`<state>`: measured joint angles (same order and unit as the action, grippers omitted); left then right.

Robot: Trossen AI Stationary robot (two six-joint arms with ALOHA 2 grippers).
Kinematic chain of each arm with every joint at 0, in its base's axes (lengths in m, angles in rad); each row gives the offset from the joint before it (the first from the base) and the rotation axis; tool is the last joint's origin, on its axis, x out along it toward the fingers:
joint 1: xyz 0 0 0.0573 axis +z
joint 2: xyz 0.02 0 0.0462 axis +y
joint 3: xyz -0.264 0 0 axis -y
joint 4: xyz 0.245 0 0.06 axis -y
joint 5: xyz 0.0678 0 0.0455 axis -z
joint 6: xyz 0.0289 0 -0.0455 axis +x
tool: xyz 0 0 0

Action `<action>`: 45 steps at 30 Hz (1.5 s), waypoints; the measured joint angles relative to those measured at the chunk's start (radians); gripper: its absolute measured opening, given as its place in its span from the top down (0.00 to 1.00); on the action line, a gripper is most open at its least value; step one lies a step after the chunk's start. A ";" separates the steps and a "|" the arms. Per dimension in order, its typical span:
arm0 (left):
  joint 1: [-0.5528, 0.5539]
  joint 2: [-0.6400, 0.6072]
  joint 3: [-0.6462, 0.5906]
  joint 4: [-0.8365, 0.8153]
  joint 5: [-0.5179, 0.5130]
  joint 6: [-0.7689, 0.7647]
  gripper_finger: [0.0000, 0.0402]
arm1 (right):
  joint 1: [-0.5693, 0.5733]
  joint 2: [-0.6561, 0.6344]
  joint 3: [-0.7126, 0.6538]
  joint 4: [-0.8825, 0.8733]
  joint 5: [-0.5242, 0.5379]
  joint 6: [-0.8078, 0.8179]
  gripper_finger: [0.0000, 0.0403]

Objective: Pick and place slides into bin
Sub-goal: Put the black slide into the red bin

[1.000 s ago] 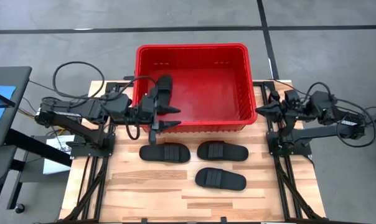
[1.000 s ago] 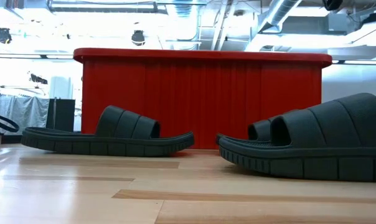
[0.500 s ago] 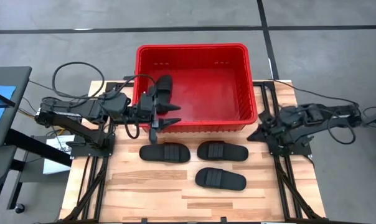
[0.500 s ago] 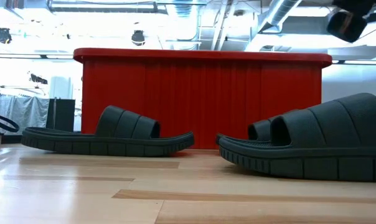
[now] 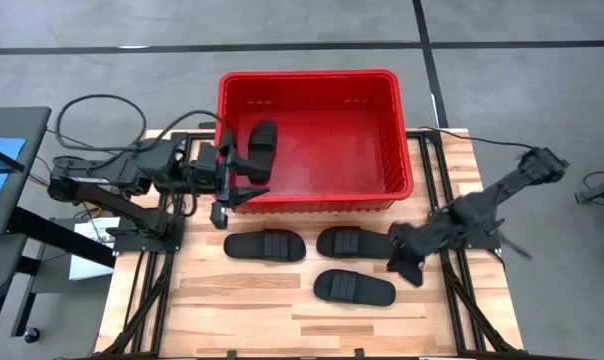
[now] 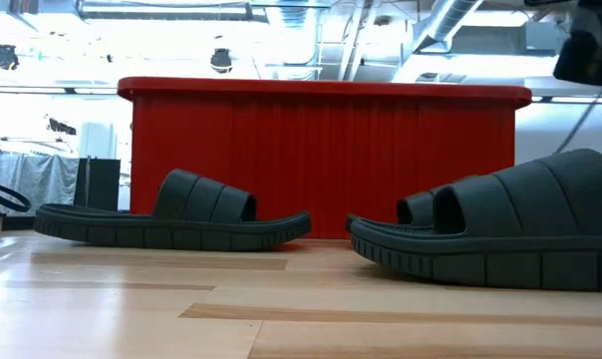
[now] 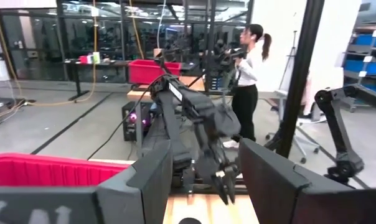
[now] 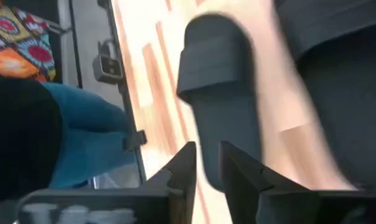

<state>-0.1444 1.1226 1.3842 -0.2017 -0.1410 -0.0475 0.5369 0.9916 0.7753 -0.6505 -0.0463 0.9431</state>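
The place was a robotics lab or workshop. Exposed ducts (image 6: 451, 30) ran under a bright ceiling, the floor (image 5: 132, 70) was bare grey concrete, glass partitions (image 7: 82, 31) lined the hall, another robot arm (image 7: 337, 130) stood on a stand, and a person (image 7: 247, 81) worked at a far bench.

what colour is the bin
Red, clearest in the high view: the bin sits at the table's far edge.

Right gripper (image 8: 206, 163) fingers slightly parted, narrow gap between tips. Black slide (image 8: 222, 93) just beyond fingertips, lying on light wooden tabletop (image 8: 160, 74). Second dark slide (image 8: 343, 74) beside it, blurred. Metal table frame (image 8: 107, 62) along edge.
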 joint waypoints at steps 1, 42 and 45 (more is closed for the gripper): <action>0.000 -0.008 0.000 -0.008 0.005 0.000 0.56 | 0.010 0.038 0.000 0.017 0.000 0.017 0.81; -0.001 -0.045 0.000 -0.125 0.110 -0.001 0.56 | -0.025 0.518 0.000 0.227 0.083 -0.272 0.64; -0.001 -0.045 0.000 -0.125 0.109 -0.002 0.56 | -0.038 0.518 0.000 0.229 0.100 -0.294 0.65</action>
<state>-0.1452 1.0771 1.3846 -0.3267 -0.0317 -0.0490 0.4986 1.5097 0.7750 -0.4216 0.0536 0.6495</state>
